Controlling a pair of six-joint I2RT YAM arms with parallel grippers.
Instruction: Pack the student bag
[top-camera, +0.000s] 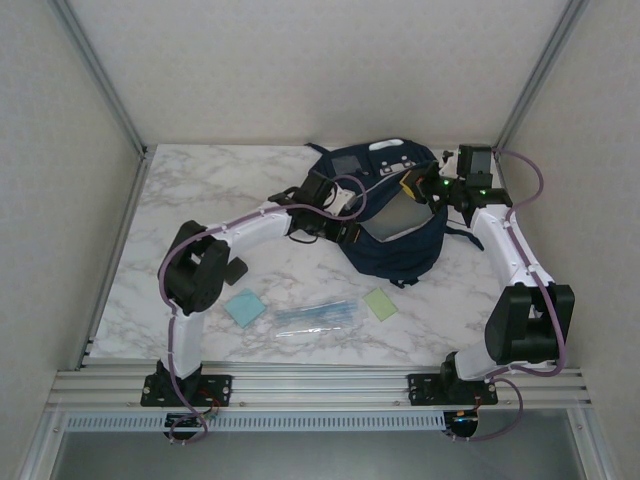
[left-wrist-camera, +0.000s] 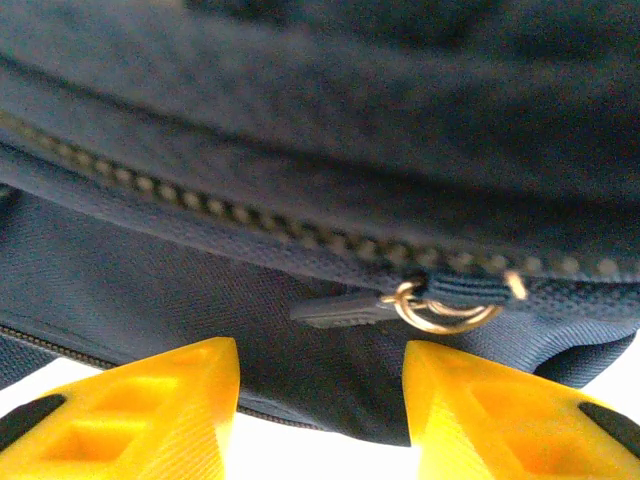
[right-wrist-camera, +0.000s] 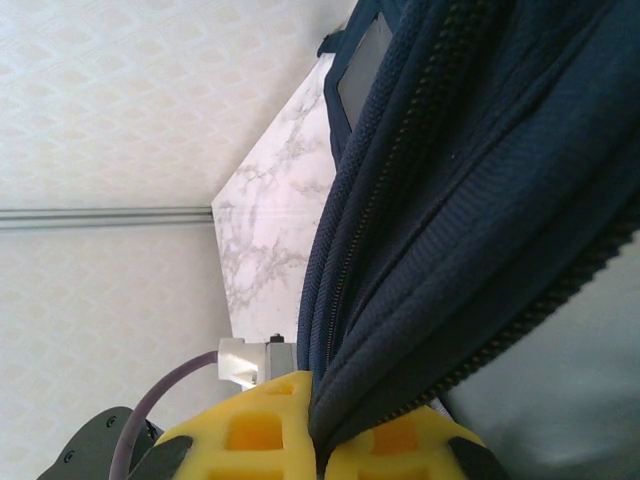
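On the marble table: bag at the far middle, right fingers pinching its rim

Surface and room: a white marble-patterned table (top-camera: 200, 200), boxed by pale textured walls (top-camera: 300, 60) with grey metal posts (top-camera: 100, 75) running up from the far corners. A ribbed metal rail (top-camera: 320, 385) runs along the near edge, where both arm bases are bolted.

Count:
- One student bag (top-camera: 395, 240), navy, lying at the far middle of the table. Its mouth gapes and a pale lining shows inside.
- Two small flat squares, a blue square (top-camera: 245, 307) and a green square (top-camera: 380, 304), on the near half, the green one close to the bag.
- One clear packet (top-camera: 315, 318), lying between the squares.
- Two arms, one reaching to each side of the bag.

Right gripper (right-wrist-camera: 320, 430): the yellow fingers are closed on a fold of the bag's zipped rim, with fabric pinched between them, at the bag's far right side.

Left gripper (left-wrist-camera: 320, 400): the fingers are parted with nothing between them. They sit close to the bag's side, facing a dark zip pull (left-wrist-camera: 340, 310) on a gold ring (left-wrist-camera: 445, 312). I cannot tell whether they touch the fabric.

Hard to make out:
- The packet's contents are too small to read.
- The zip teeth (left-wrist-camera: 150, 185) in the left wrist view are blurred.
- The lower parts of the left fingers are cut off by the frame edge.
- From above, the left arm's wrist covers part of the bag's left side.
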